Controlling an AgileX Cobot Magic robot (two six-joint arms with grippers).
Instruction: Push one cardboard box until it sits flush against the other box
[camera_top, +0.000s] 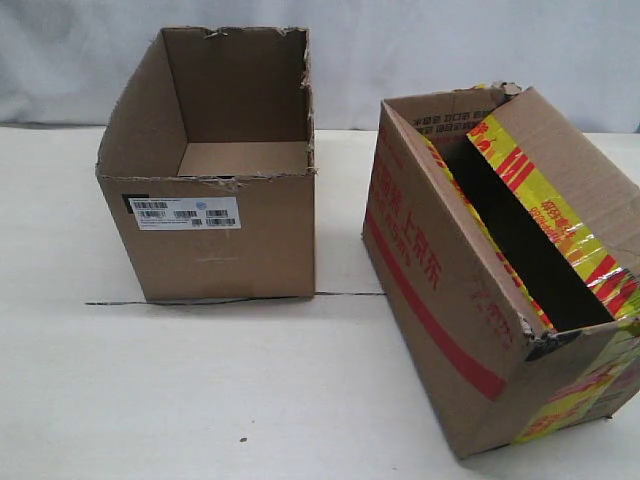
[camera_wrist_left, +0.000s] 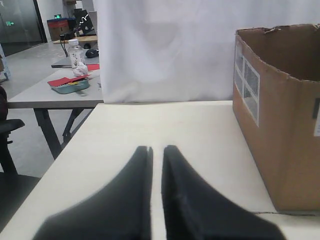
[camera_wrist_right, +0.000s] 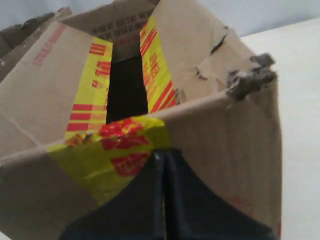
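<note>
The cardboard box (camera_top: 470, 300) with yellow-and-red tape and a red stripe stands at the right, turned at an angle. The other box (camera_top: 215, 230), plain brown with a white barcode label (camera_top: 184, 212), stands at the left, open-topped. A strip of table separates them. My right gripper (camera_wrist_right: 165, 154) is shut, its tips against the taped end face of the cardboard box (camera_wrist_right: 210, 140). My left gripper (camera_wrist_left: 157, 148) hovers over the table beside the other box (camera_wrist_left: 280, 115), jaws nearly together with a thin slit and nothing between. Neither gripper shows in the exterior view.
The white table (camera_top: 200, 400) stretches in front of both boxes, with a thin dark seam (camera_top: 350, 294) running between them. A white curtain (camera_wrist_left: 165, 50) hangs behind. Off the table's edge stands another desk (camera_wrist_left: 55, 95) with clutter.
</note>
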